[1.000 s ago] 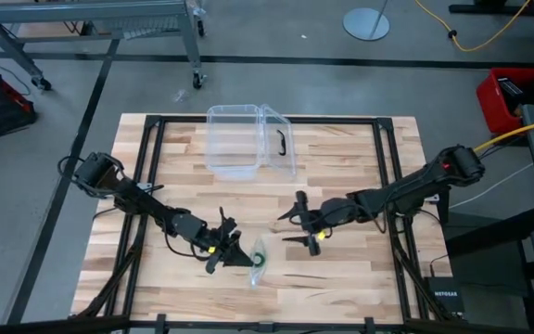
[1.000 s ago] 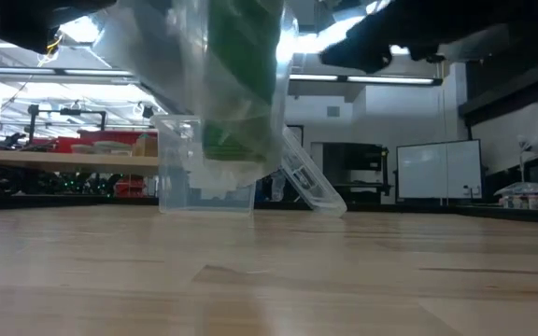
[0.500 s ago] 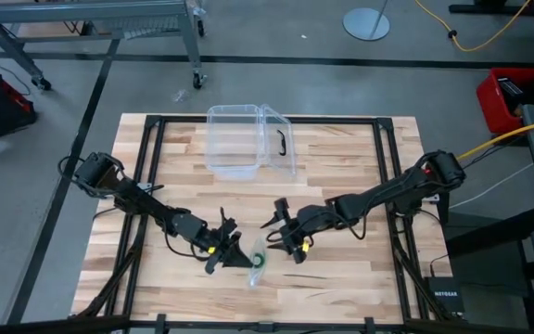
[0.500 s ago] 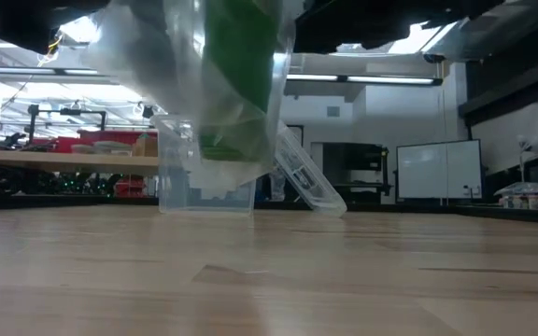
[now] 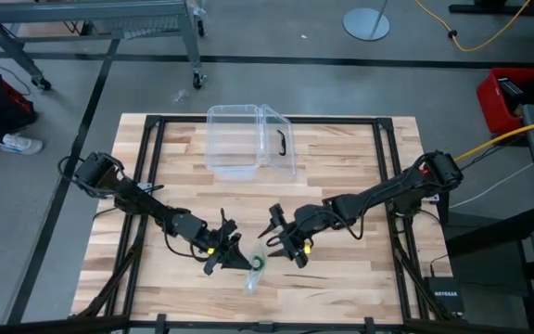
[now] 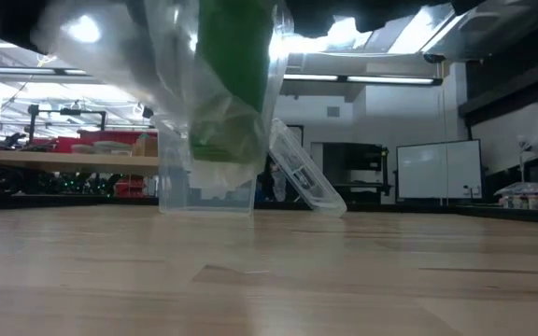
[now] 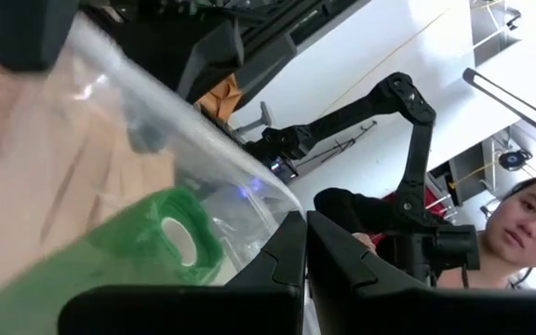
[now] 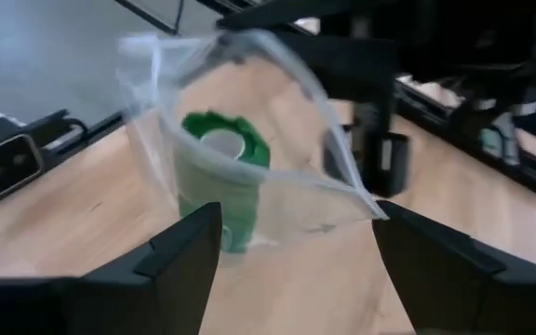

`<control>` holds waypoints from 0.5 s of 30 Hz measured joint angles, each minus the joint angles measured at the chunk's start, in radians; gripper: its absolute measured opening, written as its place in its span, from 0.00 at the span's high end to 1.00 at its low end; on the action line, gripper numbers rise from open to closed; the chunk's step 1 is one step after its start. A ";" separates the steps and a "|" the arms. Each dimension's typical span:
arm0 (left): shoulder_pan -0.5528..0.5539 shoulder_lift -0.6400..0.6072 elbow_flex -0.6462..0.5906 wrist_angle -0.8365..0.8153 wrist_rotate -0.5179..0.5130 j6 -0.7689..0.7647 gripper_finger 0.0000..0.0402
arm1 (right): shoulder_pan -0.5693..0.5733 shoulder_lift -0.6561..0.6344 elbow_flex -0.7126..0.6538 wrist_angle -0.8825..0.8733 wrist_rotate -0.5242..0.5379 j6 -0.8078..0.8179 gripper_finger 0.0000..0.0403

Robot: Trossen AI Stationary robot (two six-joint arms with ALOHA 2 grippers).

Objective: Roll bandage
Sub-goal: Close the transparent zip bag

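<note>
The green bandage (image 8: 217,158) is a stubby roll inside a clear plastic wrapper (image 8: 249,121). It also shows in the left wrist view (image 7: 170,237), the low view (image 6: 233,75) and the high view (image 5: 258,263), near the table's near middle. My left gripper (image 5: 233,259) is shut on the wrapper. My right gripper (image 5: 282,239) is open just to the right of the wrapper. In its wrist view (image 8: 296,212) its fingers spread wide in front of the wrapper's open mouth and touch nothing. My left gripper pinches the wrapper's upper edge (image 7: 282,216) between its two shut fingers. The fingers come from the table's left, nearly level. The wrapper hangs below them with the roll in it, its lower end (image 6: 218,173) clear of the table.
A clear plastic box (image 5: 239,139) with an open lid and a black handle (image 5: 281,142) stands at the table's far middle; it also shows in the low view (image 6: 204,187). A person shows beyond the table (image 7: 529,223). Bare wood lies near both grippers.
My right gripper has moved toward the table's left and a little toward the near edge, up to the wrapper, staying open. My left gripper has kept its hold. The wrapper still hangs clear of the table.
</note>
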 joint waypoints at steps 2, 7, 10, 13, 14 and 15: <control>0.000 0.000 0.000 0.000 0.000 0.003 1.00 | 0.000 0.015 0.000 0.004 -0.012 0.000 0.30; 0.001 0.000 0.000 0.000 0.000 0.051 1.00 | 0.000 0.047 0.000 0.028 -0.062 0.001 0.30; 0.001 0.000 0.000 -0.001 0.000 0.057 1.00 | 0.000 0.057 0.000 0.060 -0.068 0.001 0.30; 0.001 0.000 0.000 -0.006 0.000 0.057 1.00 | 0.000 0.057 0.000 0.081 -0.069 0.001 0.30; 0.001 0.000 0.000 -0.009 0.000 0.058 1.00 | 0.000 0.057 0.000 0.084 -0.069 0.001 0.31; 0.001 0.000 0.000 -0.009 0.000 0.061 1.00 | 0.000 0.057 0.000 0.090 -0.069 0.001 0.32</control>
